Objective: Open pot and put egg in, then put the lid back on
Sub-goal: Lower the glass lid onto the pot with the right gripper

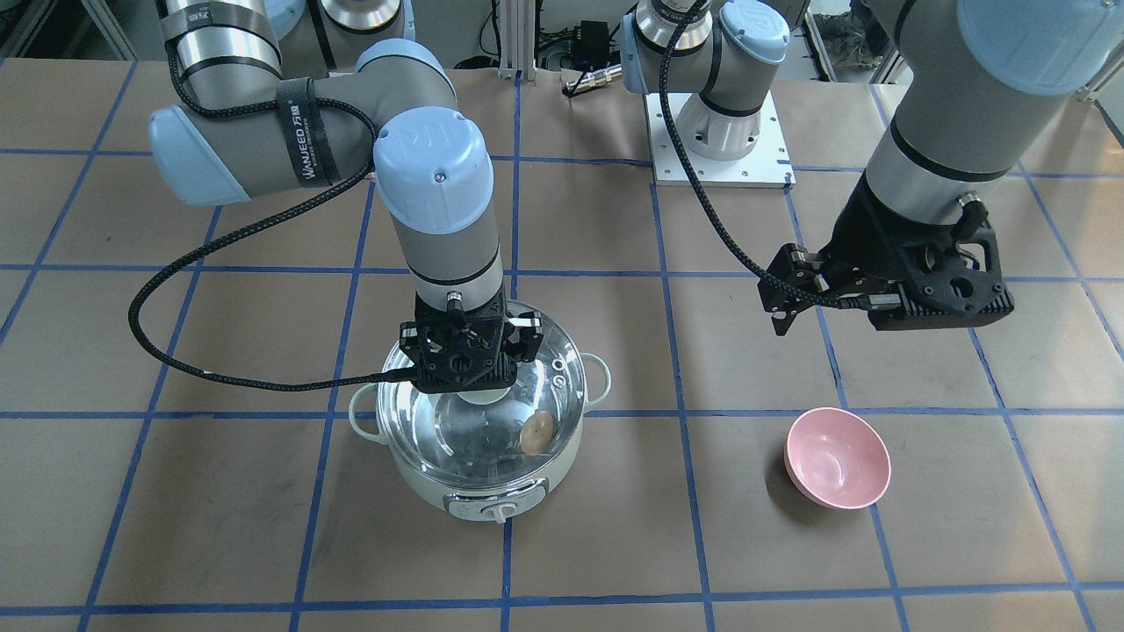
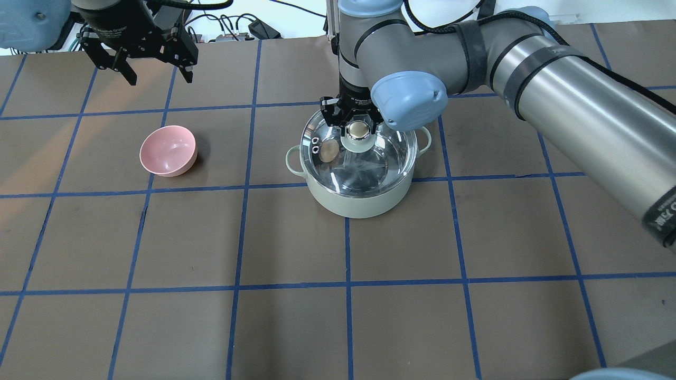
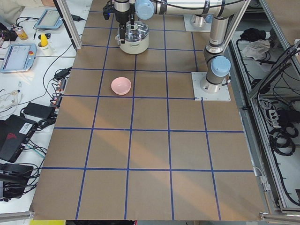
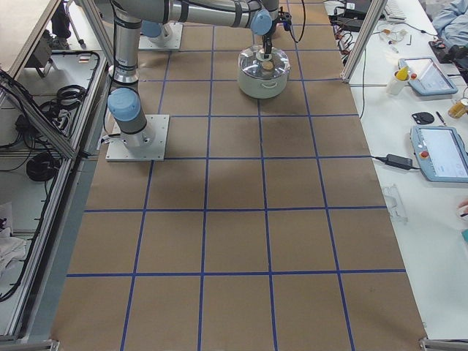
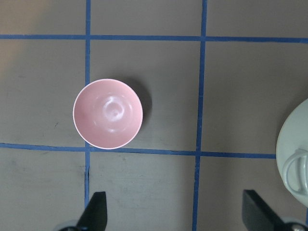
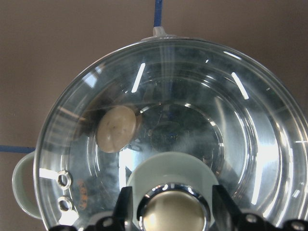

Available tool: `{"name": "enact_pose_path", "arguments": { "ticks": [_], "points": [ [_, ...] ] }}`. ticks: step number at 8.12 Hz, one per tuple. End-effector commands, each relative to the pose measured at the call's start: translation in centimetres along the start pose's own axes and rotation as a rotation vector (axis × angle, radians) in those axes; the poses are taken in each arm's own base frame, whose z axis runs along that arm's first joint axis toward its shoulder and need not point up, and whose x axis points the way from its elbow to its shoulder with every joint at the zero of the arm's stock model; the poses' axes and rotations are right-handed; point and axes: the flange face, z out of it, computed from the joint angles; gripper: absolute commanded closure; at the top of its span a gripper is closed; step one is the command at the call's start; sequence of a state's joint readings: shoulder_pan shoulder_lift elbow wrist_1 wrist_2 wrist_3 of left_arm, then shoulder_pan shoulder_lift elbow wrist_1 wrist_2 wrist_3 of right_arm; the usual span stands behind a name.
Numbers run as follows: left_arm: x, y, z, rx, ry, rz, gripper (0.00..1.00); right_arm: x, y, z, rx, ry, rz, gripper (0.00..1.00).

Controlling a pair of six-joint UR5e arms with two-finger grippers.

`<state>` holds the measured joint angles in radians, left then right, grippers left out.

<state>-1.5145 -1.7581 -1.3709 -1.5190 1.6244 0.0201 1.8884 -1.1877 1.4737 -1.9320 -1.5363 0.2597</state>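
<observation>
The mint-white pot [image 2: 359, 203] stands mid-table with its dial [image 1: 500, 512] facing away from the robot. The clear glass lid [image 2: 383, 158] sits on the pot's rim. The tan egg [image 2: 328, 150] lies inside on the steel bottom and shows through the glass [image 6: 115, 129]. My right gripper [image 2: 358, 125] is straight above the lid. Its fingers [image 6: 126, 207] stand on either side of the cream-gold knob [image 6: 174, 214] with a thin gap on each side, so it is open. My left gripper [image 2: 157, 78] is open and empty, high above the table beyond the pink bowl.
A pink bowl [image 2: 168, 151], empty, sits on the table on the robot's left [image 5: 108, 113]. The pot's loop handle [image 5: 294, 173] shows at the left wrist view's edge. The right arm's base plate [image 1: 718, 140] is at the table's robot side.
</observation>
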Motion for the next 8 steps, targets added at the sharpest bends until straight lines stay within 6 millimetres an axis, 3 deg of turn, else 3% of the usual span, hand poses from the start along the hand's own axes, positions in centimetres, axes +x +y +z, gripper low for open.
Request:
{"name": "enact_pose_path", "arguments": {
  "ticks": [1, 4, 5, 6, 8],
  "points": [
    [0.4, 0.7, 1.3, -0.030, 0.002, 0.007, 0.00, 0.3, 0.2, 0.6, -0.005, 0.018, 0.007, 0.14],
    [0.3, 0.6, 1.3, -0.029, -0.007, 0.007, 0.00, 0.2, -0.6, -0.4, 0.076, 0.001, 0.002, 0.00],
    [0.3, 0.7, 1.1, -0.026, -0.005, 0.007, 0.00, 1.3, -1.2, -1.8, 0.109, -0.001, 0.003, 0.00],
    [0.4, 0.6, 1.1, -0.024, 0.005, 0.008, 0.00, 3.5, -1.7, -3.4, 0.125, 0.005, -0.031, 0.00],
    [0.6, 0.6, 0.7, -0.016, 0.014, 0.008, 0.00, 12.2, -0.1, -9.3, 0.041, 0.029, -0.045, 0.00]
  ]
}}
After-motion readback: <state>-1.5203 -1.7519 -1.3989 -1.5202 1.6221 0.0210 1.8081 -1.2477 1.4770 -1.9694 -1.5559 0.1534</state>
